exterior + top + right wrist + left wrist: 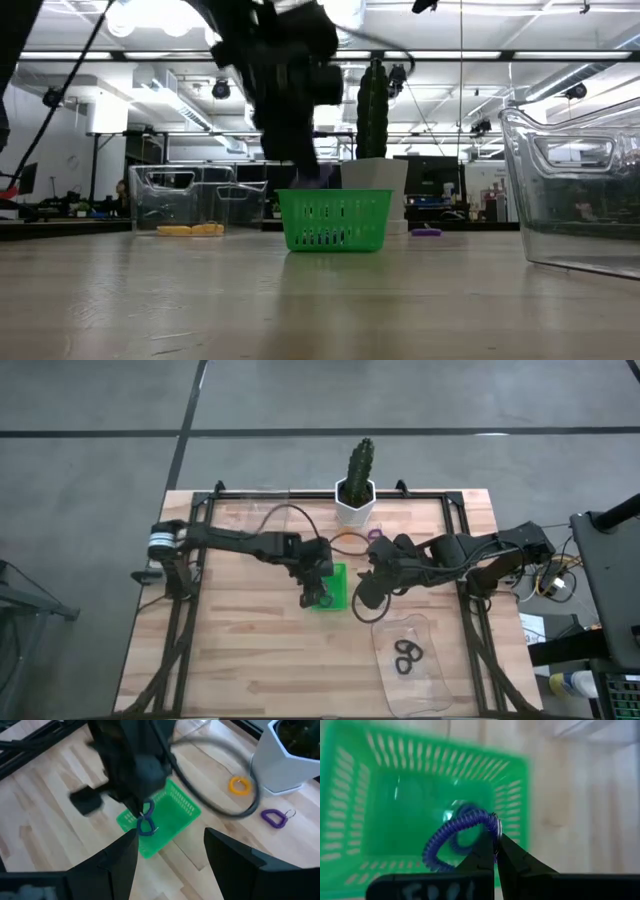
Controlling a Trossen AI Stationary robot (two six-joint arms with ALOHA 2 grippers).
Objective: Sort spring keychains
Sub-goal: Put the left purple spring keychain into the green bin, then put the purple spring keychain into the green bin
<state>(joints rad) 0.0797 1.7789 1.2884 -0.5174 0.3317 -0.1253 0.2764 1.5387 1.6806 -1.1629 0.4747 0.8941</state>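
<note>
My left gripper (495,842) hovers over the small green tray (338,588) and is shut on a purple spring keychain (452,840). From the right wrist view that keychain (146,822) dangles above the tray (167,820). My right gripper (170,857) is open and touches nothing; it waits just right of the tray (366,598). An orange keychain (239,786) and another purple one (273,818) lie flat on the table near the white pot. Black keychains (406,655) lie in a clear tray. My left gripper pinches the purple keychain between its two fingertips at the end with the metal ring (496,826), coming from above and pointing down. The coil loop hangs free below the fingers, lifted clear over the tray's inside.
A white pot with a cactus (356,495) stands at the far edge. One clear tray (412,660) sits near the right front, and another (195,205) in the low view holds yellow pieces. Cables trail across the far part of the table.
</note>
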